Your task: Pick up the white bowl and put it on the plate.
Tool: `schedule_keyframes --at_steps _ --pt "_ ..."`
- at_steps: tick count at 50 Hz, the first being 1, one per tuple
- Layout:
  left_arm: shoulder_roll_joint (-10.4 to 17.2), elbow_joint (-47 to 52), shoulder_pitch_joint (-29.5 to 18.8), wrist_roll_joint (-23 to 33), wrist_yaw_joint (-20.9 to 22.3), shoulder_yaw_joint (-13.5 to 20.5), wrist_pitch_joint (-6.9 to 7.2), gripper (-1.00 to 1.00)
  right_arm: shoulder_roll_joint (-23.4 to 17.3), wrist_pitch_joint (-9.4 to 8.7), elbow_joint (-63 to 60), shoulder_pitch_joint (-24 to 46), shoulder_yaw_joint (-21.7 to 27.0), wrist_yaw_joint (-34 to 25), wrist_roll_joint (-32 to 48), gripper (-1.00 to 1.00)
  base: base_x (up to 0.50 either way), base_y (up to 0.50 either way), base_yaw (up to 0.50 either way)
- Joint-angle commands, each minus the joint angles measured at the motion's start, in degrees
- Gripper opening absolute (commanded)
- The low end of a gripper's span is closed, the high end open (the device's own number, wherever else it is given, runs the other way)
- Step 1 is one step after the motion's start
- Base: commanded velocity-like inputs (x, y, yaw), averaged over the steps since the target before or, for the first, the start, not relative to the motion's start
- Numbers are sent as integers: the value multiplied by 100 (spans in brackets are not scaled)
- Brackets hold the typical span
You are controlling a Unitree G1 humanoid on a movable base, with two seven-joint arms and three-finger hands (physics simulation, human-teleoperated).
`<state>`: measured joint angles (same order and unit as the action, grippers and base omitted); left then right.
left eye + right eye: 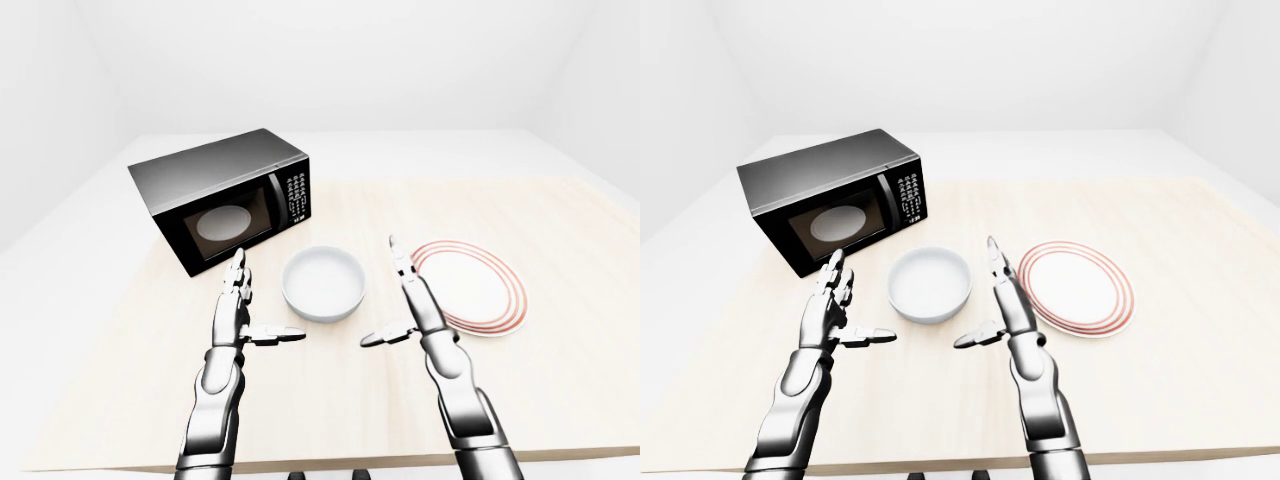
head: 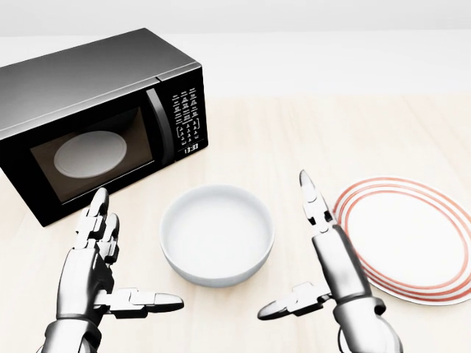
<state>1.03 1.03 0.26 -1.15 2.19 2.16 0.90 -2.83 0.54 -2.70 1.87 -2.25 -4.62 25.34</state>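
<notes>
The white bowl (image 2: pixel 217 234) stands empty on the light wooden table (image 2: pixel 309 132), in the middle of the head view. The white plate with red rings (image 2: pixel 406 239) lies flat to its right, a small gap apart. My left hand (image 2: pixel 121 265) is open to the left of the bowl, fingers straight, thumb pointing toward the bowl. My right hand (image 2: pixel 302 257) is open between the bowl and the plate, fingers straight, thumb pointing left. Neither hand touches the bowl.
A black microwave (image 2: pixel 96 118) with its door shut stands at the upper left of the head view, close above my left hand. The table's near edge (image 1: pixel 330 462) runs along the bottom of the left-eye view.
</notes>
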Motion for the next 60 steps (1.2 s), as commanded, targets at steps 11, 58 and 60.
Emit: schedule_keyframes --at_steps 11,58,60 --pt "0 0 0 0 -2 0 1 100 -89 202 -143 38 -143 -163 1622 100 0 0 0" --pt "6 -61 -19 -25 -3 9 -8 100 -73 446 123 868 -509 -1677 4281 100 0 0 0" --pt "5 -81 -25 -22 -2 9 -24 100 -69 446 129 867 -521 -1797 4347 100 0 0 0"
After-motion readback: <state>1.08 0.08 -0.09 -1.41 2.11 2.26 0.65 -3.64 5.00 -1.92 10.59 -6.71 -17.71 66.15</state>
